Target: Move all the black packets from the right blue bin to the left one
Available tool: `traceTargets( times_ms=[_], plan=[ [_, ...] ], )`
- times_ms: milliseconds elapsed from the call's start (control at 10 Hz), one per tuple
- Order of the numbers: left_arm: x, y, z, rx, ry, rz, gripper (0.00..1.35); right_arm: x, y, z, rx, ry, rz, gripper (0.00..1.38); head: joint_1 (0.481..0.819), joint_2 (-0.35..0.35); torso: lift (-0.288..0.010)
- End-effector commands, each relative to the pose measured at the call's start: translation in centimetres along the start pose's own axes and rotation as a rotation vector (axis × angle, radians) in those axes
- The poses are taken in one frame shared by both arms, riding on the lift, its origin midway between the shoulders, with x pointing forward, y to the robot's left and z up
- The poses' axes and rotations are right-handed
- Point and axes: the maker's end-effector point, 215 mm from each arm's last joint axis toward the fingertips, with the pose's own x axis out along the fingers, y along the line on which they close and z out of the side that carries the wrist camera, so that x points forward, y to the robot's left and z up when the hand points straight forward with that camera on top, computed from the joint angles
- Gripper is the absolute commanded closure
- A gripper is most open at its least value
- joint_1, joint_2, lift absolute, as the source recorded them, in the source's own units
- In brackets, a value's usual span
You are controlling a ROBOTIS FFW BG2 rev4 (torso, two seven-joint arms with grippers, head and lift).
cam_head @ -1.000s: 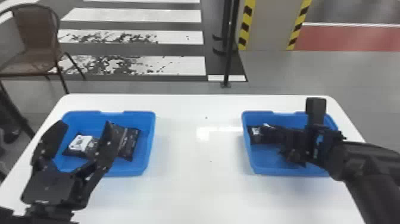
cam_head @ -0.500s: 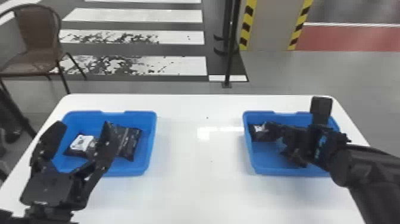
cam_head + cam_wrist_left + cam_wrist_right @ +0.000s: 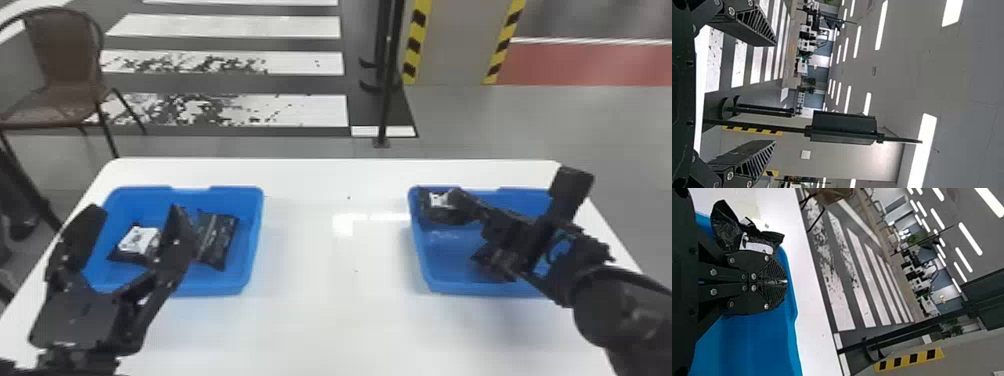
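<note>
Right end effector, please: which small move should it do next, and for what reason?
Probably a slow, slight lift to test the grip. The right end effector is shut, with a black packet right beside its fingers at the corner of the right blue bin, but whether it pinches the packet is unclear.

There are two blue bins (image 3: 252, 240), at least three black packets (image 3: 216, 242), one table (image 3: 320, 320) and two end effectors (image 3: 136, 210).

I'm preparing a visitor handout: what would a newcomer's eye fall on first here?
Probably the bright blue left bin and right bin, vivid on the white table. Next, the black right gripper at the right bin, and the bold white floor stripes beyond the table.
</note>
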Motion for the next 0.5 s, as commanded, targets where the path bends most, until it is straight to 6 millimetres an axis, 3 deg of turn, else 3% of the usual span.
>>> traceTargets(
  times_ms=[0,300,400],
  plan=[
    [-0.2,0.1,0.1,0.002,-0.003,0.003,0.16,-1.7,4.7,1.6,0.119,-0.084,0.133,1.16,0.695,0.005,-0.14],
    [0.1,-0.2,0.8,0.012,-0.028,-0.003,0.16,-3.6,12.1,5.7,0.178,-0.182,0.337,1.16,0.695,0.063,-0.14],
    [0.3,-0.5,0.6,-0.007,-0.021,-0.008,0.15,-3.3,15.8,5.7,0.264,-0.181,0.455,1.16,0.695,0.081,-0.14]
  ],
)
